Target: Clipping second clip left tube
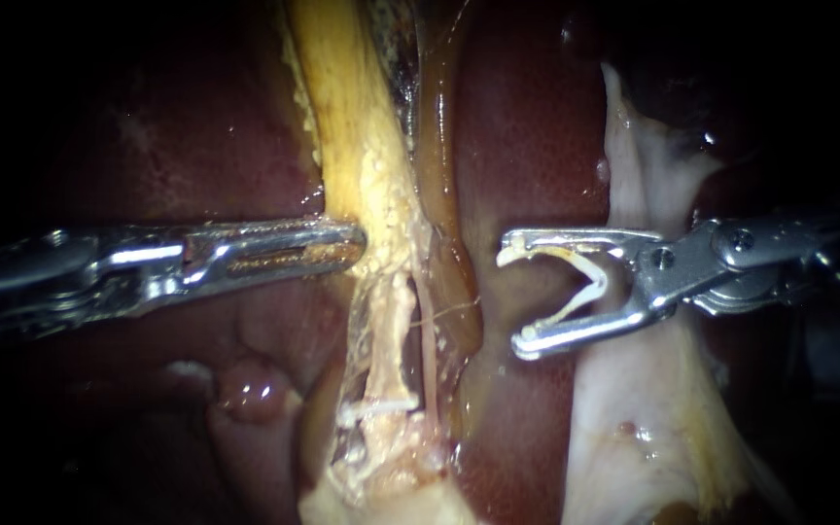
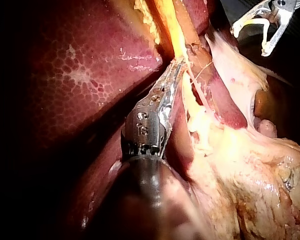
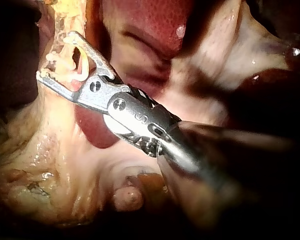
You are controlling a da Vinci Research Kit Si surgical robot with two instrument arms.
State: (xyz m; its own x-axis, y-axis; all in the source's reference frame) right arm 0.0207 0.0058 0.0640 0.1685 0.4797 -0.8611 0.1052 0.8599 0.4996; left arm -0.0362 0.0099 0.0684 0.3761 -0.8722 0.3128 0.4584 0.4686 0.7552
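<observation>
The left tube (image 1: 393, 331), soft, slick and fragile, lies at lower centre, best crossed just above the placed clip (image 1: 376, 408). Yellow tissue (image 1: 362, 146) seems clamped by the left instrument's (image 1: 354, 243) jaws; an open clip (image 1: 595, 287) is held in the right instrument's (image 1: 517, 297) spread jaws.
</observation>
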